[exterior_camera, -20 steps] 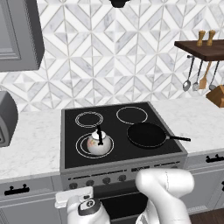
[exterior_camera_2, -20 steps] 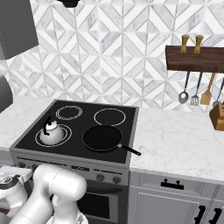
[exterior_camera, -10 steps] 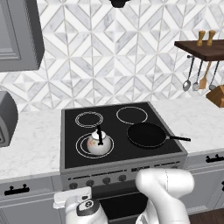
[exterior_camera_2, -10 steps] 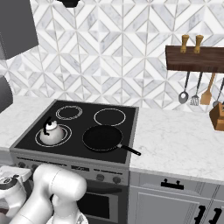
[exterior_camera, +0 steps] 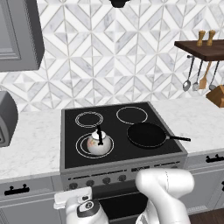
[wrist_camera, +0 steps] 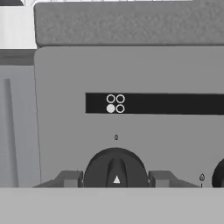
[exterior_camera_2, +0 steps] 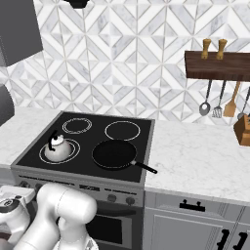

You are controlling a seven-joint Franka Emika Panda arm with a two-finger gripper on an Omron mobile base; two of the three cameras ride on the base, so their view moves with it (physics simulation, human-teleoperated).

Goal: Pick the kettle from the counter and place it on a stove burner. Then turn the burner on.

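Observation:
The white kettle (exterior_camera: 98, 143) (exterior_camera_2: 57, 150) with its black handle stands upright on the large double-ringed stove burner (exterior_camera: 81, 148) (exterior_camera_2: 73, 147) at the cooktop's front left. My hand is down at the stove's front panel, below the counter (exterior_camera: 30, 140) edge. In the hand view my gripper (wrist_camera: 115, 179) straddles a round black knob (wrist_camera: 115, 168), one fingertip (wrist_camera: 70, 178) against each side. The knob's white triangle mark points up. Above it, a small burner diagram (wrist_camera: 115, 104) shows the lower-left circle filled.
A black frying pan (exterior_camera: 146, 134) (exterior_camera_2: 114, 154) sits on the front right burner, handle pointing right. Another knob (wrist_camera: 218, 175) shows at the hand view's right edge. Utensils (exterior_camera_2: 217, 105) hang under a wooden shelf at the right. A grey appliance (exterior_camera: 6, 118) stands at the left.

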